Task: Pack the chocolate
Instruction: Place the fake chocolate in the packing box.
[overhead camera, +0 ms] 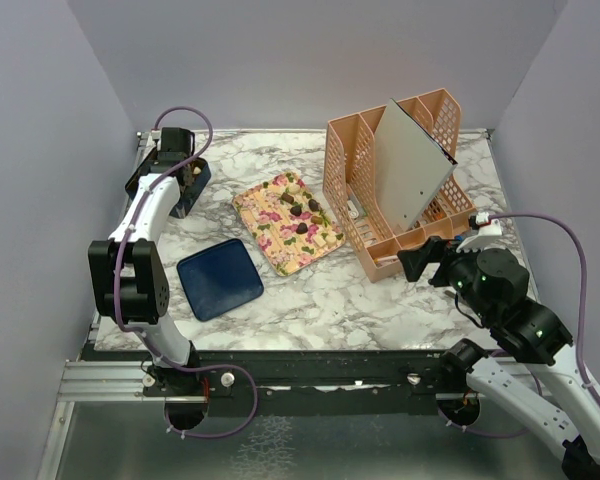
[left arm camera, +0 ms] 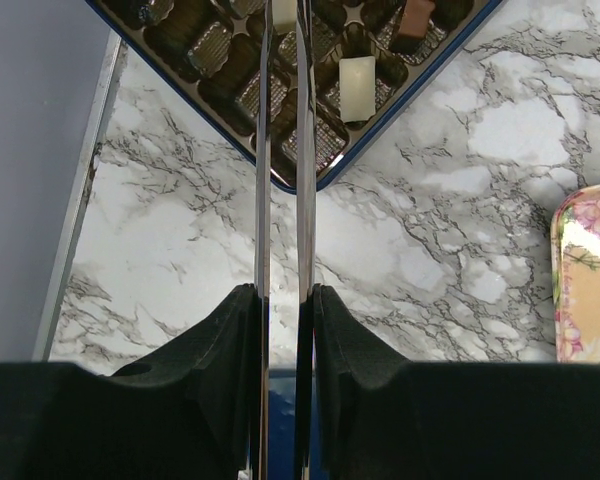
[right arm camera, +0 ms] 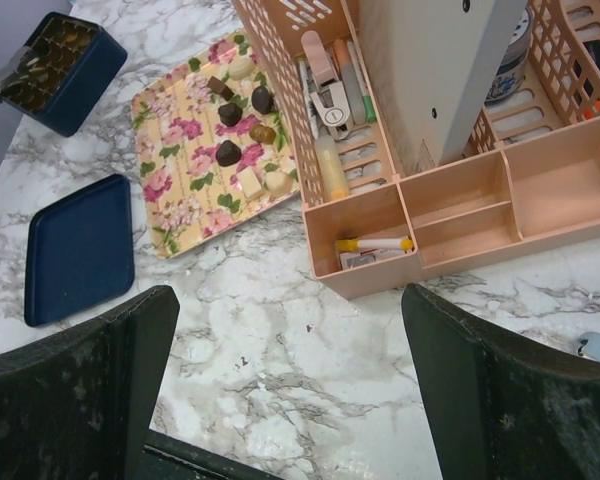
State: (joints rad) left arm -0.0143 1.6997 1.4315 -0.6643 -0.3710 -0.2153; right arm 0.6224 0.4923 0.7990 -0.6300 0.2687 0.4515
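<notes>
Left fingers [left arm camera: 205, 380] pinched on thin metal tongs [left arm camera: 263, 200], blades nearly together, reaching over blue box [left arm camera: 318, 183] ahead | right fingers [right arm camera: 80, 390] spread wide, empty, above marble surface [right arm camera: 280, 350] | chocolates [right arm camera: 228, 153] on flowered tray [right arm camera: 175, 190] ahead-left of right fingers, more in box.

Overhead from behind, left wrist close over box [left arm camera: 210, 50], right wrist higher, all sharing floral tray [right arm camera: 175, 180]

Left gripper [left arm camera: 285, 30] narrow, right gripper [right arm camera: 285, 295] wide
</notes>
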